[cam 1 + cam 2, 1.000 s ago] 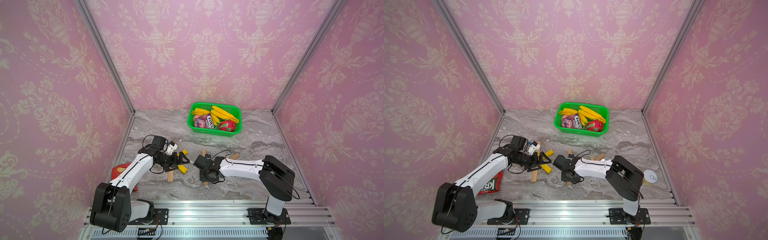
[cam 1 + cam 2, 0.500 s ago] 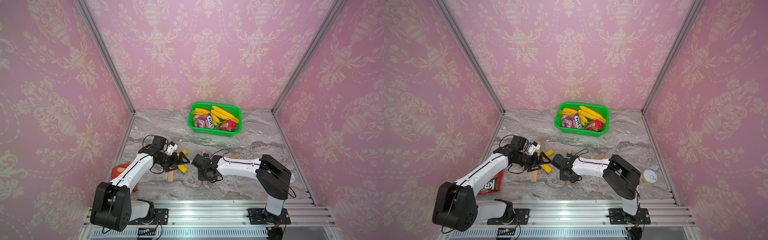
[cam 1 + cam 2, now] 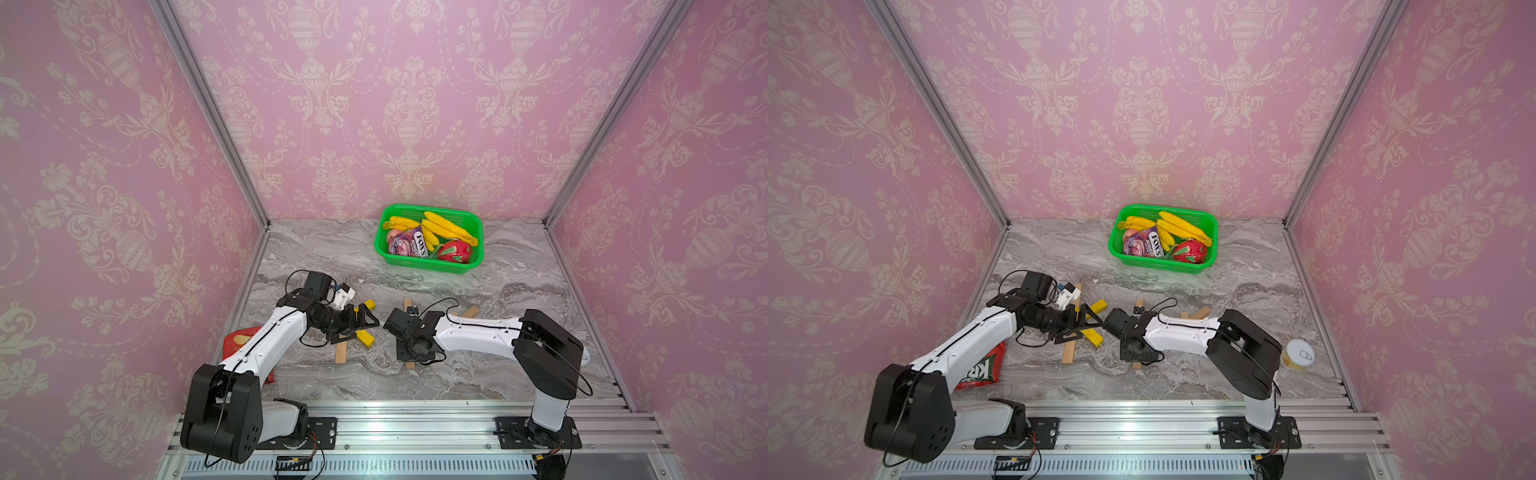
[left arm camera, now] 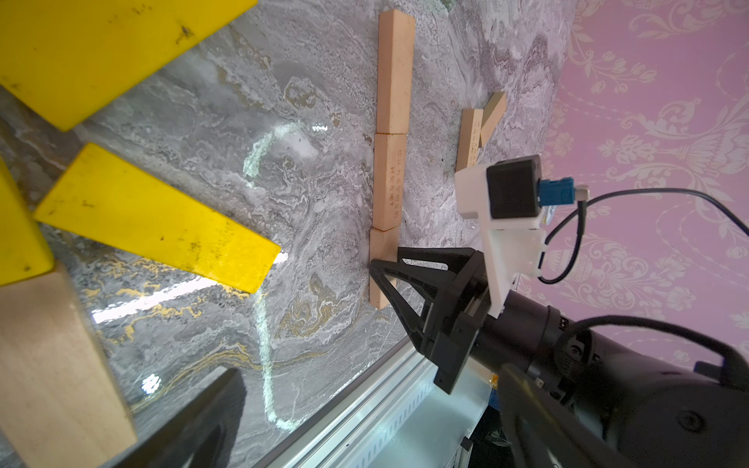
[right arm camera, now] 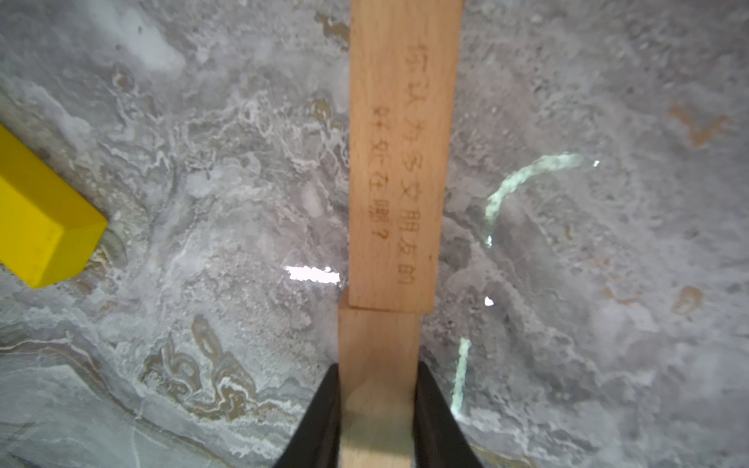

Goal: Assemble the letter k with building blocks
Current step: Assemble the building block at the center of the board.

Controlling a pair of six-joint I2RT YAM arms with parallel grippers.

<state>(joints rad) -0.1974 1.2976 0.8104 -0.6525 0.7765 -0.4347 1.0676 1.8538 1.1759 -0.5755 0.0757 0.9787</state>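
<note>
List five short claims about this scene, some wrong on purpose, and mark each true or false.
1. The right hand is shut on a wood bar. True.
2. The basket is empty. False: it holds bananas and other items.
3. Three wood bars lie end to end in a line. True.
4. The left hand is shut. False: it is open, above yellow bars.
5. A can stands near the right arm. True.
</note>
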